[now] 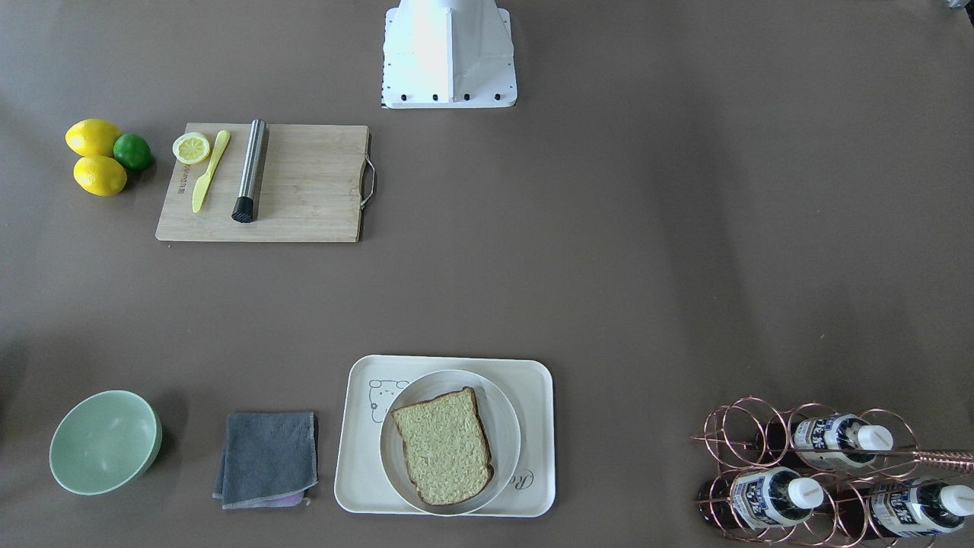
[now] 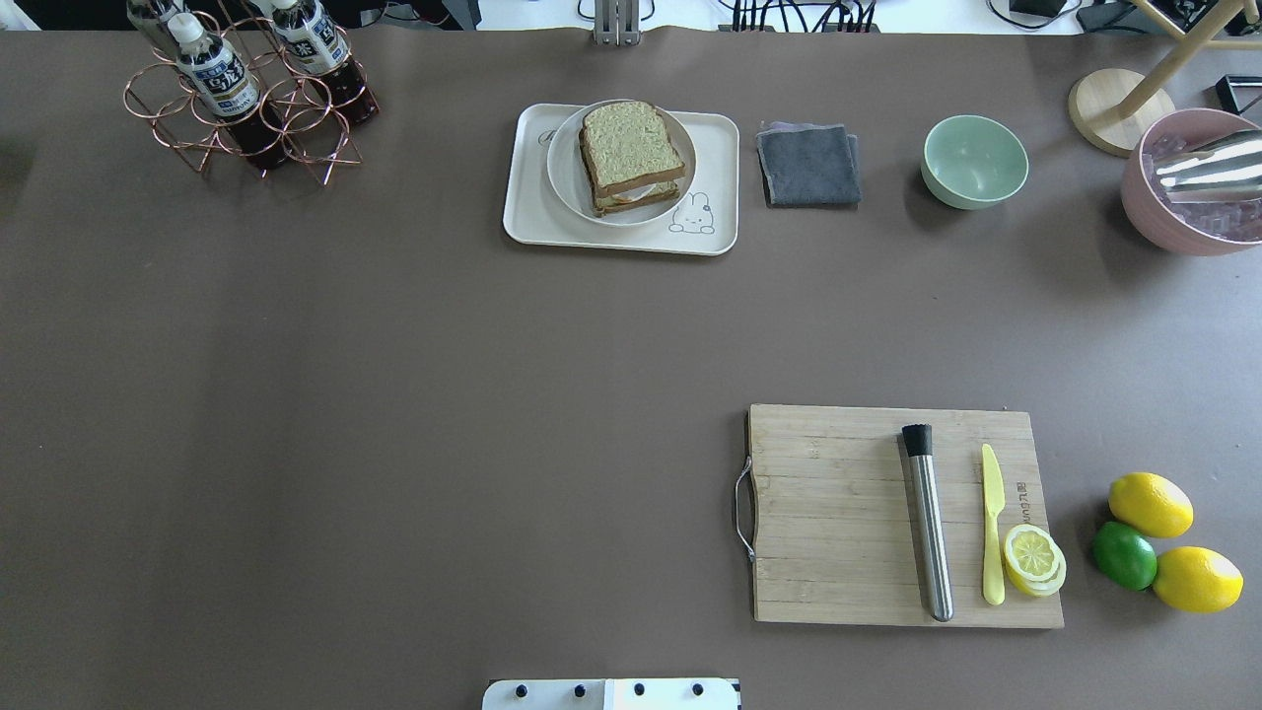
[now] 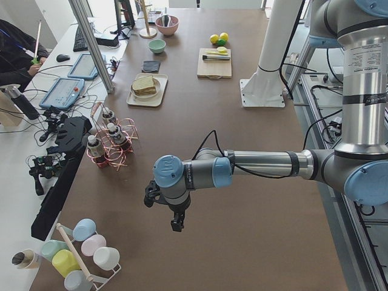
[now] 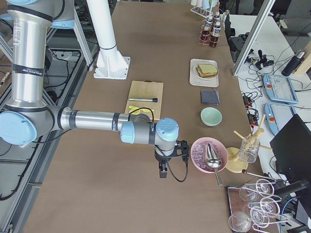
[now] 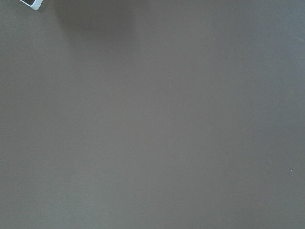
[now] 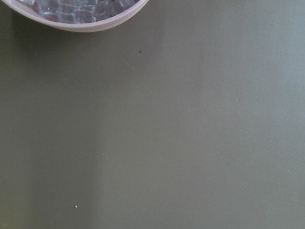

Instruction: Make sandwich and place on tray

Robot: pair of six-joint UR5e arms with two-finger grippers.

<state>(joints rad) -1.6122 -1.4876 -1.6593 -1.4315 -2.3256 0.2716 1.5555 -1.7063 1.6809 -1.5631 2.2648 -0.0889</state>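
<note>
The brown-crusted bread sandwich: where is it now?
In the overhead view the sandwich sits on a round white plate on the cream rectangular tray at the far edge of the table, left of the folded grey cloth.

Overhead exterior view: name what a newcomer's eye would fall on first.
A brown-crusted bread sandwich on a round white plate stands out first, sitting on the cream rectangular tray at the table's far edge, near the middle. Next comes the wooden cutting board on the near right, bearing a steel cylinder tool and a yellow plastic knife. A copper wire rack of bottles fills the far left corner.
</note>
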